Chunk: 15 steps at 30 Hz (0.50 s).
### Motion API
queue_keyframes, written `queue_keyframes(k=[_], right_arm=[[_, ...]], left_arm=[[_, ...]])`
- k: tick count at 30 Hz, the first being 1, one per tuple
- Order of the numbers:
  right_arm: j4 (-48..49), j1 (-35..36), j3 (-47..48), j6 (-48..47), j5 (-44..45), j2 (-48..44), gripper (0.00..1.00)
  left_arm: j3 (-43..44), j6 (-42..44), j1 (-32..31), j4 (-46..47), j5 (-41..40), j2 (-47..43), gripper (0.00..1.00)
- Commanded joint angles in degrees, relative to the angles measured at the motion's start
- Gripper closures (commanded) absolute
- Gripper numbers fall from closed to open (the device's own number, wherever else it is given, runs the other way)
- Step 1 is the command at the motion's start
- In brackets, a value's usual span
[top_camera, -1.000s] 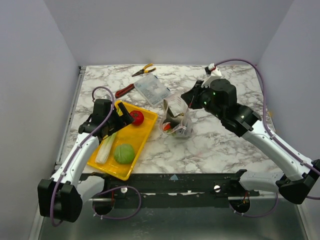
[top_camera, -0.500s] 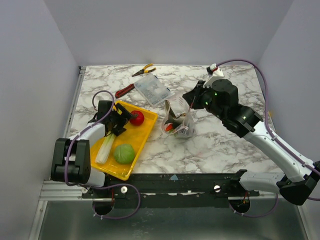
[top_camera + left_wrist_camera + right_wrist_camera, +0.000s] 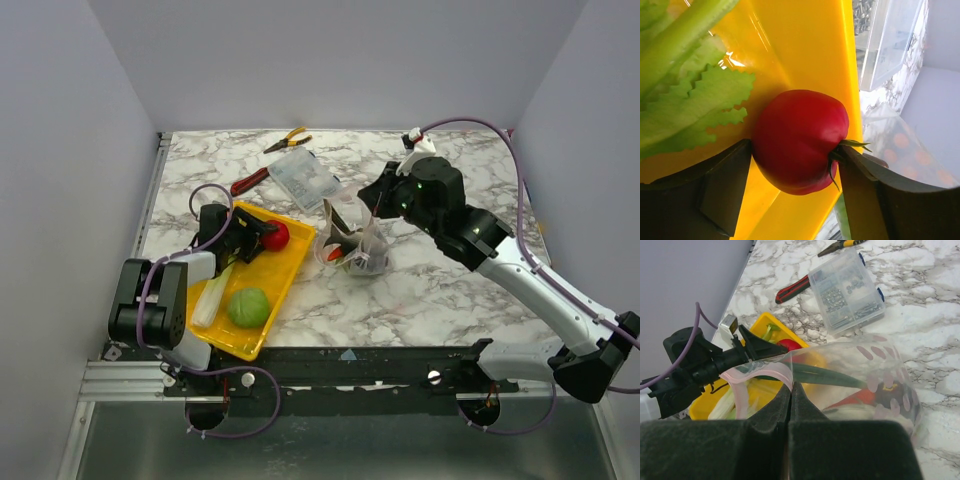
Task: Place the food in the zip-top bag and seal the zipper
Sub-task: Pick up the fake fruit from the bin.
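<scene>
My left gripper (image 3: 256, 236) is low over the yellow tray (image 3: 290, 268), its jaws closed on both sides of the red tomato (image 3: 275, 235). In the left wrist view the tomato (image 3: 800, 140) fills the gap between the fingertips and rests on the tray floor, beside leafy greens (image 3: 695, 107) and the leek (image 3: 680, 42). The round green cabbage (image 3: 248, 307) and the leek (image 3: 212, 295) lie in the tray. My right gripper (image 3: 373, 205) is shut on the pink zipper (image 3: 757, 371) of the zip-top bag (image 3: 352, 242), holding its mouth open toward the tray. Green, red and dark food shows inside the bag (image 3: 865, 385).
A rigid clear box (image 3: 305, 178) lies behind the bag. A red-handled tool (image 3: 250, 181) and yellow-handled pliers (image 3: 287, 139) lie at the back of the marble table. The tray's far edge sits close to the bag.
My left gripper has moved down into the tray and come round the tomato. My right gripper has stayed almost still with the bag.
</scene>
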Motion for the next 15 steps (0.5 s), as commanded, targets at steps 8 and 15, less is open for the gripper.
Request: queue_keyframes(k=[8, 15], right_arm=[[0.8, 0.3, 1.1, -1.5, 0.7, -0.1, 0.99], [1.2, 0.3, 1.2, -2.1, 1.1, -0.4, 0.99]], left_arm=[[-3.0, -0.6, 0.1, 5.1, 0.5, -2.2, 0.48], [-4.7, 3.3, 0.1, -1.8, -2.4, -12.4, 0.53]])
